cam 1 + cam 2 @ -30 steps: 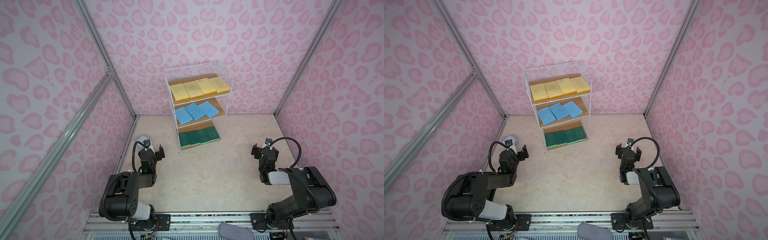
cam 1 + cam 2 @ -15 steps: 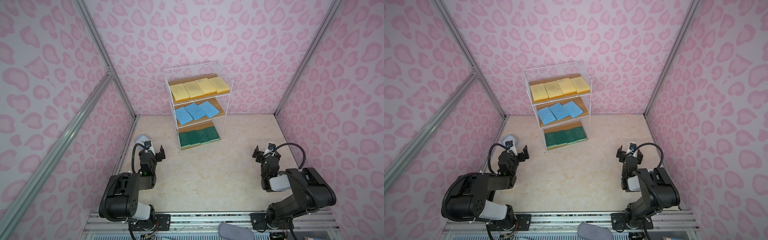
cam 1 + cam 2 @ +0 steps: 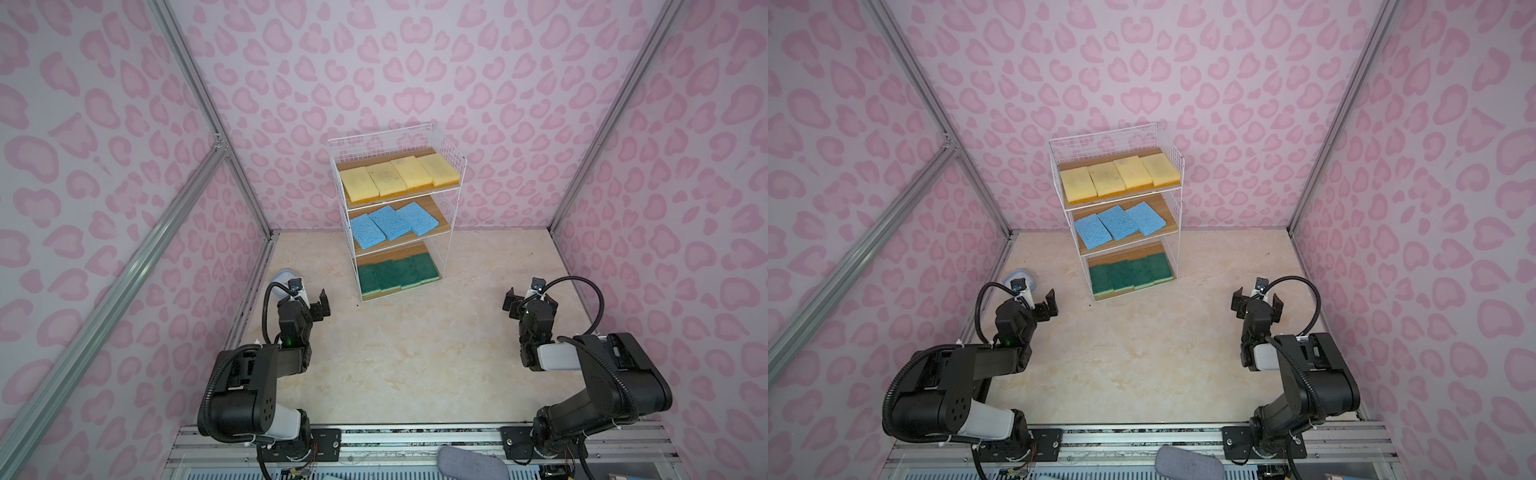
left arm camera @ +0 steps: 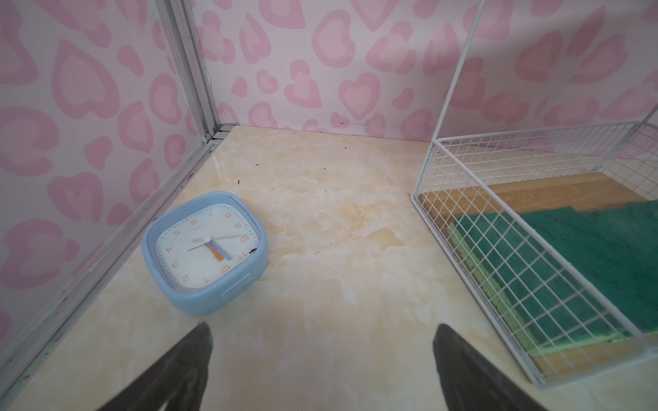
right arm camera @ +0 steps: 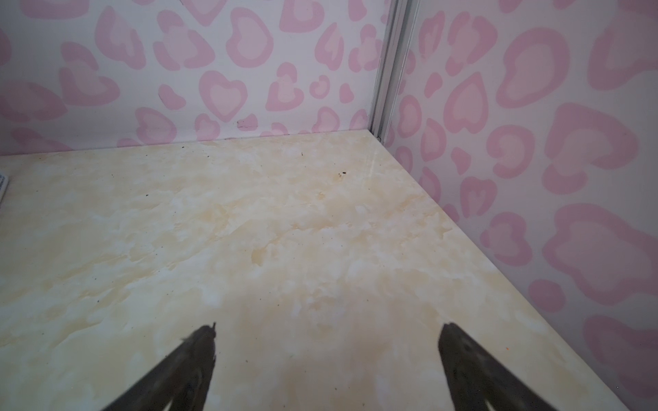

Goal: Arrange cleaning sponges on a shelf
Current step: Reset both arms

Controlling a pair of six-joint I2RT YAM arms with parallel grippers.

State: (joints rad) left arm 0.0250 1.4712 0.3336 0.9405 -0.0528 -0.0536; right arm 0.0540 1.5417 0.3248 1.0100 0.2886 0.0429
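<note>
The shelf stands at the back middle of the table, a white wire rack with wooden boards. In both top views several pale yellow cleaning sponges lie on its top tier. Three blue ones lie on the middle tier and several dark green ones on the bottom. The left wrist view shows the green sponges behind the shelf's wire wall. My left gripper hangs open and empty at front left of the shelf. My right gripper is open and empty, far right.
A small light-blue clock lies face up by the left wall, just beyond my left gripper. Pink patterned walls with aluminium posts close in three sides. A grey pad pokes out at the front rail.
Both wrists shifted only slightly; the right one dipped toward the front edge and came back. Both grippers stayed open and the sponges did not move.
</note>
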